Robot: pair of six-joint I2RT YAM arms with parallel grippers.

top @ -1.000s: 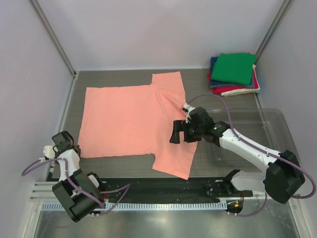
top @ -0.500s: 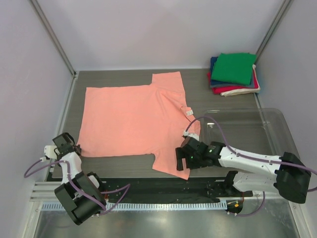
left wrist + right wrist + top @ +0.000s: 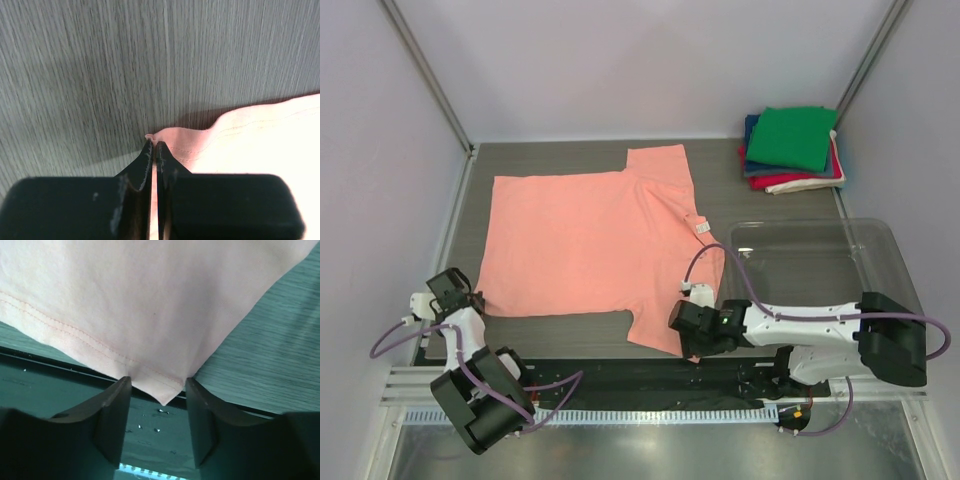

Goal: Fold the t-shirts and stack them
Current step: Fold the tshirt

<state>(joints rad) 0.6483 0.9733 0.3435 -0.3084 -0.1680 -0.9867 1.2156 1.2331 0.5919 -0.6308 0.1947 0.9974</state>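
Observation:
A salmon-pink t-shirt (image 3: 580, 240) lies spread flat on the table, its white neck label (image 3: 702, 227) at the right. My left gripper (image 3: 472, 300) is shut on the shirt's near left hem corner (image 3: 165, 136); the jaws (image 3: 152, 146) pinch the cloth at table level. My right gripper (image 3: 692, 340) is low at the near sleeve's corner. In the right wrist view its fingers (image 3: 117, 405) stand apart on either side of that sleeve corner (image 3: 162, 390), so the right gripper (image 3: 157, 382) is open. Folded t-shirts (image 3: 790, 145) are stacked at the back right, green on top.
A clear plastic tray (image 3: 880, 240) sits at the right, beside the right arm. The black rail (image 3: 620, 375) runs along the near table edge just under the sleeve corner. Side walls close the table left and right.
The right gripper moved from the collar area toward the near edge, down to the sleeve corner, and its jaws narrowed. The left gripper stayed shut on the hem corner.

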